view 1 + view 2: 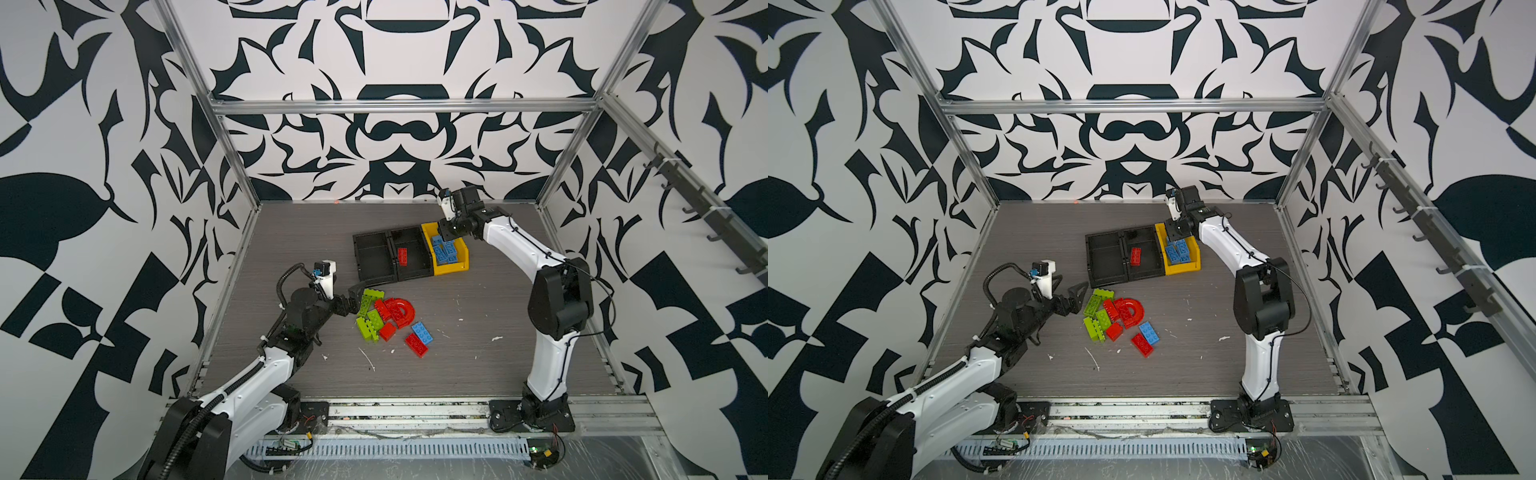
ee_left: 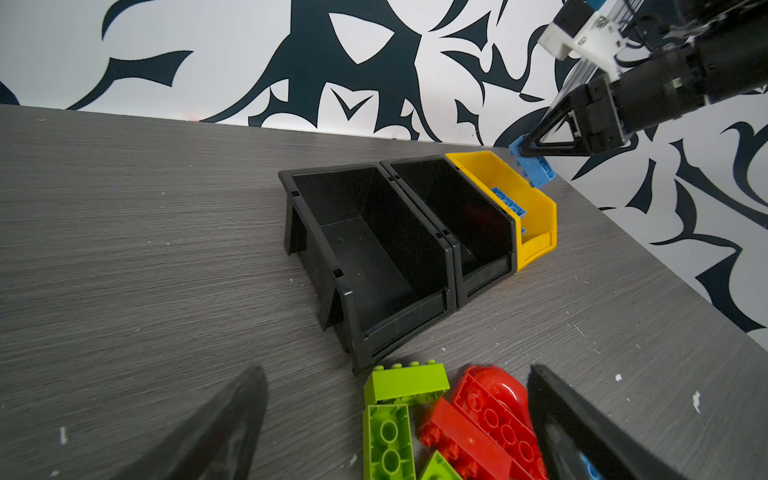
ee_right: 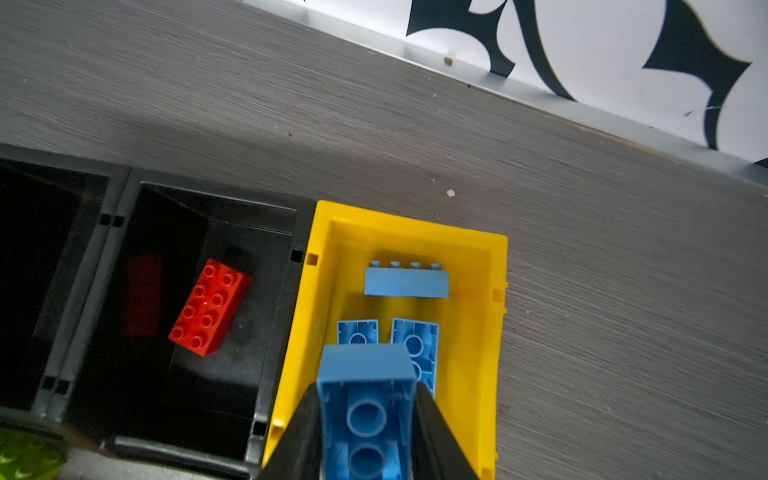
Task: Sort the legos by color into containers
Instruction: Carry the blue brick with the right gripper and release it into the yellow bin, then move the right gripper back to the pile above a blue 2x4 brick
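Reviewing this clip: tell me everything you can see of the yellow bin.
The yellow bin is glossy open-topped plastic with a low sloped front lip, upright on the grey table at the right end of the three-bin row, its side against the middle black bin. At least three blue bricks lie inside, two studs down. The right gripper, jaws shut on another blue brick, hangs over it.

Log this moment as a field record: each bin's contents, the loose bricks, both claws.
yellow bin: blue bricks inside
middle black bin: one red brick
outer black bin: looks empty
loose pile: green bricks, red bricks, red arch, loose blue brick
right claw: shut on held blue brick, over yellow bin
left claw: open at the pile's green side, nothing gripped
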Robot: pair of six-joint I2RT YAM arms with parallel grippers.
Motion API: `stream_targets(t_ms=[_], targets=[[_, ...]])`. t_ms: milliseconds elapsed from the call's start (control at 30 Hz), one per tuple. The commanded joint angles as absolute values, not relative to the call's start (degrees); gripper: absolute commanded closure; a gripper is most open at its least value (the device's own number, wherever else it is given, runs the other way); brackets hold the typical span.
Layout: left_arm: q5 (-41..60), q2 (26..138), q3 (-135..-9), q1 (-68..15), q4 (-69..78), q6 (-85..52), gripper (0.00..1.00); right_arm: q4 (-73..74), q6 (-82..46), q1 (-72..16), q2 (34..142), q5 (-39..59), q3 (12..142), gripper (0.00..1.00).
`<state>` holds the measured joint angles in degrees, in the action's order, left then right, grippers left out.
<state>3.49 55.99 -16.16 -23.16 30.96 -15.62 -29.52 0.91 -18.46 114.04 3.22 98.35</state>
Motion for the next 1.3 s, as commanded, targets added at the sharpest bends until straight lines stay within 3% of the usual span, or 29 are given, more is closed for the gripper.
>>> stream_targets(t_ms=[0, 533, 733, 833, 1033, 1267], targets=[[3.7, 55.6, -16.9, -23.2, 31.1, -15.9, 0.0, -29.9, -0.8, -17.9, 114.9, 5.9, 102.4, 0.67], [4.0, 55.4, -16.9, -23.2, 31.0, -15.9, 0.0, -26.2, -3.1, -17.3, 121.5, 8.5, 103.5, 0.67], [4.0, 55.2, -16.9, -23.3, 31.0, -15.9, 0.0, -26.0, -3.3, -17.3, 120.9, 8.5, 102.9, 0.53], [3.9, 55.2, -16.9, -23.2, 31.0, -15.9, 0.0, -25.1, -3.6, -17.4, 118.9, 8.5, 101.3, 0.46], [3.9, 55.1, -16.9, -23.2, 30.9, -15.8, 0.0, -24.5, -4.4, -17.4, 111.0, 9.9, 94.2, 0.45], [3.9, 54.8, -16.9, -23.2, 30.7, -15.8, 0.0, -11.4, -10.3, -21.6, 90.9, 12.3, 66.4, 0.45]])
